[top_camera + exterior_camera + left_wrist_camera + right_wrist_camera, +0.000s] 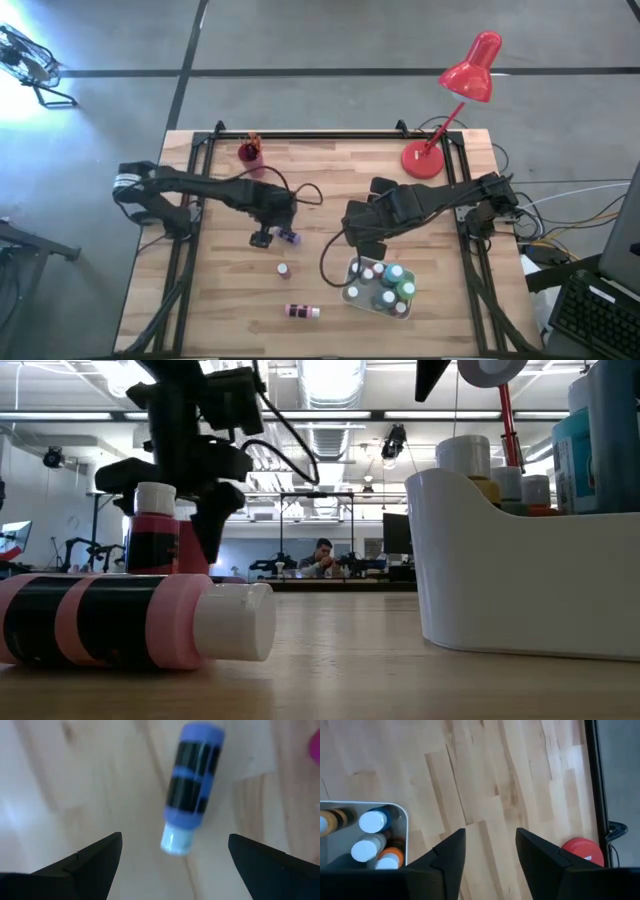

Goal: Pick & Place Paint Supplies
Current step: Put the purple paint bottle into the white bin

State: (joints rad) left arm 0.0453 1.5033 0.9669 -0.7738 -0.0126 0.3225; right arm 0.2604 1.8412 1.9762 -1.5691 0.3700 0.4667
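The left end effector (266, 237) hangs over the wooden surface (230, 290) with its fingers wide open and empty, just beside a lying purple bottle (192, 795). The right end effector (490, 855) stands partly open and holds nothing, near the white bin (352, 296) with bottles inside. Two more bottles, probably pink, rest apart on the surface.

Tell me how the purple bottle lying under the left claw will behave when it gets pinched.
The purple bottle lies on its side on bare wood, so a nudge would probably roll it. Its round, smooth-looking body may slip unless it is squeezed squarely. The left claw stands open, fingers either side of the white cap; pinching at that end might let the body swing.
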